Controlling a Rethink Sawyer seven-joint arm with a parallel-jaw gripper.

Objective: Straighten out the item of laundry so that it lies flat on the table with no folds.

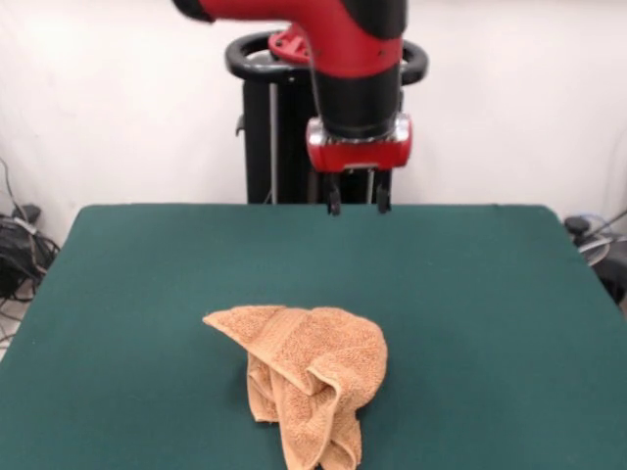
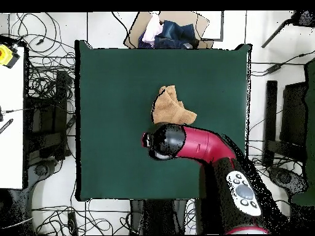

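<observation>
The orange-tan towel [image 1: 306, 377] lies crumpled in a folded heap on the dark green table [image 1: 470, 294], near the table's front edge in the front view. A woven band stripe shows across its top fold; no label shows. In the overhead view the towel [image 2: 172, 107] sits near the table's [image 2: 111, 92] middle, just beyond the arm's head. My gripper [image 1: 358, 206] hangs in the air well above the table, behind the towel, and is open and empty. In the overhead view the arm's head [image 2: 165, 142] hides the gripper.
The black pedestal [image 1: 269, 127] stands behind the table's far edge. A cardboard box with clothes [image 2: 169, 31] sits beyond the table's far edge in the overhead view. Cables [image 2: 43, 80] lie on the floor around the table.
</observation>
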